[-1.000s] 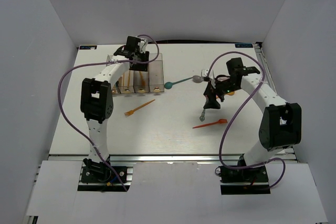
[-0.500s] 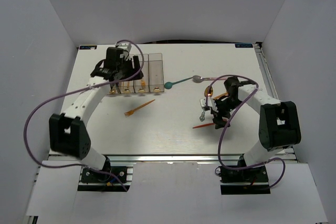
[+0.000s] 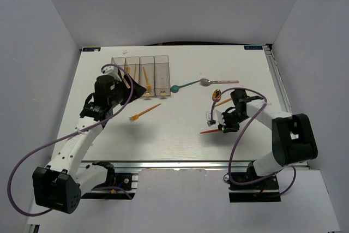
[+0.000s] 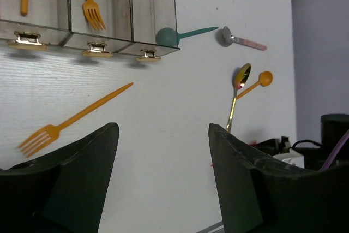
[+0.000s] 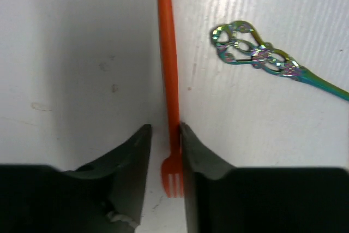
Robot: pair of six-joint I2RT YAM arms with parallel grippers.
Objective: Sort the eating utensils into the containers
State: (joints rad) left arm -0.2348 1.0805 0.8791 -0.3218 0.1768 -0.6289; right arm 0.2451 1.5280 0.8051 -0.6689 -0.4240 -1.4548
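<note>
Right gripper (image 5: pixel 165 129) is straddling the slim red plastic fork (image 5: pixel 169 53) lying flat on the ribbed white table (image 5: pixel 82 53); whether it is pinching, I cannot tell; left gripper (image 4: pixel 163 151) is hanging wide apart, empty, near the smoky clear bins (image 4: pixel 152 4).

Robot lab; white-walled booth (image 3: pixel 174 4), aluminium-framed table (image 3: pixel 180 135)

Bright even white light, soft shadows, sharp overhead view, blurred wrist-view foregrounds
</note>
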